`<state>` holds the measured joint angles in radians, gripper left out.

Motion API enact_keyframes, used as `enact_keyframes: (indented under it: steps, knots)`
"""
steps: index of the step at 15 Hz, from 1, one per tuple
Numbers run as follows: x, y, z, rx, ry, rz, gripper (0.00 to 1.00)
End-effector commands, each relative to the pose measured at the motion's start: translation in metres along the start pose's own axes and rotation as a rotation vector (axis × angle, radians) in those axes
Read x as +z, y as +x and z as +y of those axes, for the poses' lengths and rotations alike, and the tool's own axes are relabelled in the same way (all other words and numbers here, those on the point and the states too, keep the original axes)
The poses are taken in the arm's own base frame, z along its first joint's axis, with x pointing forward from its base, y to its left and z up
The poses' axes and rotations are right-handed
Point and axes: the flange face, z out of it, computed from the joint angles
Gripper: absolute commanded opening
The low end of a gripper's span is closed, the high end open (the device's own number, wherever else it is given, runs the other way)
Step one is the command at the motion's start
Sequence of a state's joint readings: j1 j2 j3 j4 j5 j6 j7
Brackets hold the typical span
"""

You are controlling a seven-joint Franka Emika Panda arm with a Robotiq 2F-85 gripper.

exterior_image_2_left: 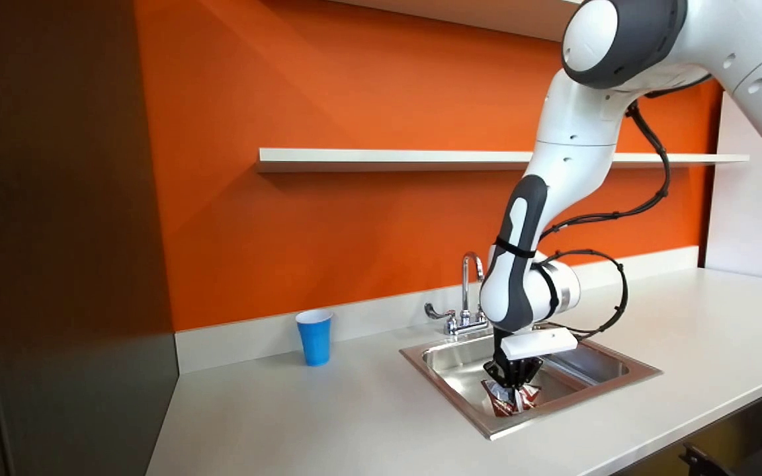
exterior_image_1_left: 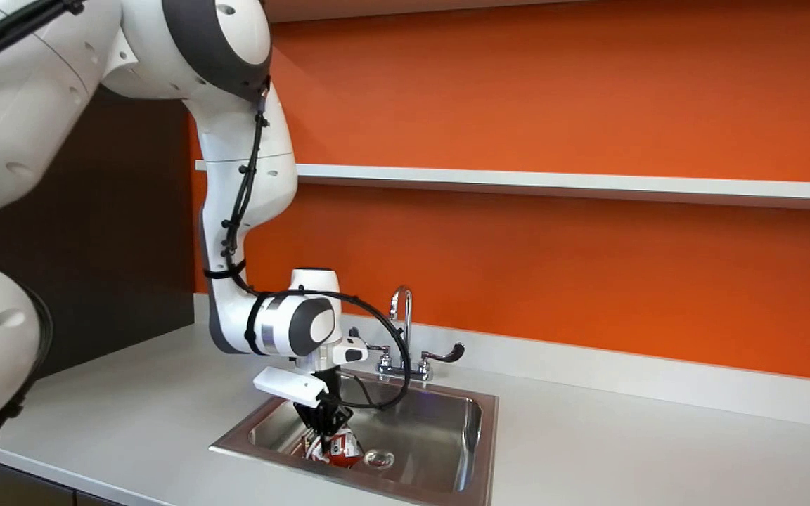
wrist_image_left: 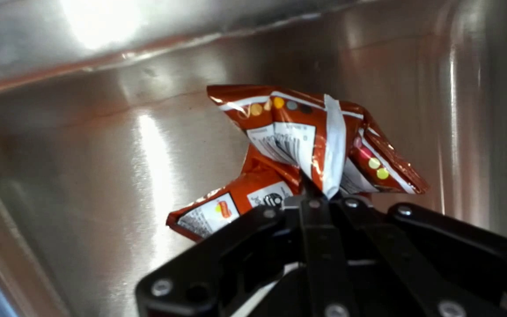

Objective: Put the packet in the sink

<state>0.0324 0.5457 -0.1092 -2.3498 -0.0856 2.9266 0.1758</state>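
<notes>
Our closed claw (wrist_image_left: 330, 202) pinches the packet (wrist_image_left: 280, 132) mid-body, the sink (exterior_image_1_left: 419, 425) directly beneath it, so we should let go.

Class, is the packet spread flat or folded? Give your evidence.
Folded: in the wrist view, the packet bunches into creases where the gripper pinches it.

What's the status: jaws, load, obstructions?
Jaws shut on crumpled red-and-white packet. Packet inside rectangular stainless steel sink, bottom contact unclear. Tapered blue cup upright on white countertop, outside sink, likely not in the way.
</notes>
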Motion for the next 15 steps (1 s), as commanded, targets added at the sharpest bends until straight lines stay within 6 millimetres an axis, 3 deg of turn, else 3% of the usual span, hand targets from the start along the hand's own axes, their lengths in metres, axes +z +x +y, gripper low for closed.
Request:
enact_keyframes:
  steps: [1,12,13,14,15]
  knots:
    - [0.016,0.009,-0.002,-0.015,0.011,-0.007,0.0]
    - [0.036,0.016,-0.007,-0.024,0.01,-0.027,0.0]
    - [0.037,0.016,-0.007,-0.023,0.01,-0.029,0.27]
    - [0.036,0.015,-0.008,-0.023,0.01,-0.031,0.28]
    - [0.032,0.015,-0.009,-0.025,0.008,-0.029,0.35]
